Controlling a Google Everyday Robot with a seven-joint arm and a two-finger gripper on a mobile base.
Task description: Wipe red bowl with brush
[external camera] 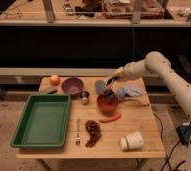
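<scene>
The red bowl (108, 103) stands on the wooden table (144, 125), right of its middle. My gripper (112, 81) reaches in from the right and hangs just above the bowl's far rim. It is shut on the brush (108, 90), a slim dark stick that points down, with its dark head at the bowl's far inner edge. The arm (159, 67) runs up and off to the right.
A purple bowl (72, 86) and an orange (54, 79) sit at the back left, with a metal cup (84, 96) beside the red bowl. Blue cloths (129, 91) lie to the right of it. A green tray (41, 120), fork (78, 131), grapes (93, 132), carrot (110, 119) and white cup (131, 141) lie in front.
</scene>
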